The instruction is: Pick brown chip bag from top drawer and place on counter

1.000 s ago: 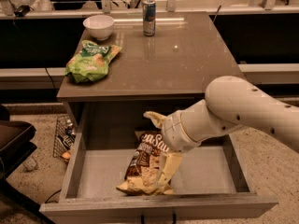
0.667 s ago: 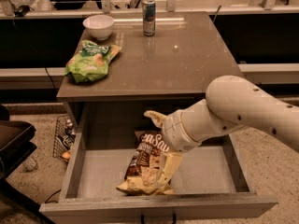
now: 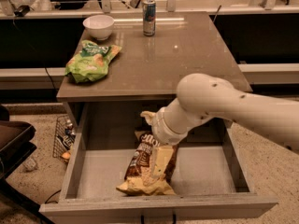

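The robot's arm (image 3: 219,101) has swung slightly to the left over the open top drawer (image 3: 205,171) within the last second, carrying its gripper (image 3: 156,136), low at the far end of the brown chip bag (image 3: 142,162), leftward with it.

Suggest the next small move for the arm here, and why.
Probably a small move to settle the open fingers around the bag, then closing them. The gripper is down in the top drawer on the brown chip bag, which lies flat on the drawer floor; the counter sits just above.
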`<state>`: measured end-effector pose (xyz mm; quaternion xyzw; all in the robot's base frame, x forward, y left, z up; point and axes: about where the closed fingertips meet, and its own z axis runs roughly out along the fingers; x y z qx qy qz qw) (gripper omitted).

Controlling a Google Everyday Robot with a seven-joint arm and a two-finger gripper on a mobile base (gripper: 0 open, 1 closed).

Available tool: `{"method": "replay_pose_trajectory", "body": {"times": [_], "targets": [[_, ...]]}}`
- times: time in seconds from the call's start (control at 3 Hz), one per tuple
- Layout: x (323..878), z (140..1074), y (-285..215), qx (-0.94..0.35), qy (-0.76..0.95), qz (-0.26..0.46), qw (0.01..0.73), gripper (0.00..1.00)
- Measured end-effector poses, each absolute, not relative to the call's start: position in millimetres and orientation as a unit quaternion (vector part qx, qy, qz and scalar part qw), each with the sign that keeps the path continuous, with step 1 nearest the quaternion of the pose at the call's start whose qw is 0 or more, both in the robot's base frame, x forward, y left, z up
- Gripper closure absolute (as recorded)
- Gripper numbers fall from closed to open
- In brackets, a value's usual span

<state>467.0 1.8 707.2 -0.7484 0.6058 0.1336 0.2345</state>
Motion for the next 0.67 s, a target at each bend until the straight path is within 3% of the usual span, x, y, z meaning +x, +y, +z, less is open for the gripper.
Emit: {"method": "replay_pose_trajectory", "body": {"times": [0.67], "targets": [[507.8, 633.2, -38.1, -0.775, 0.607, 0.085, 0.158, 0.0]]}}
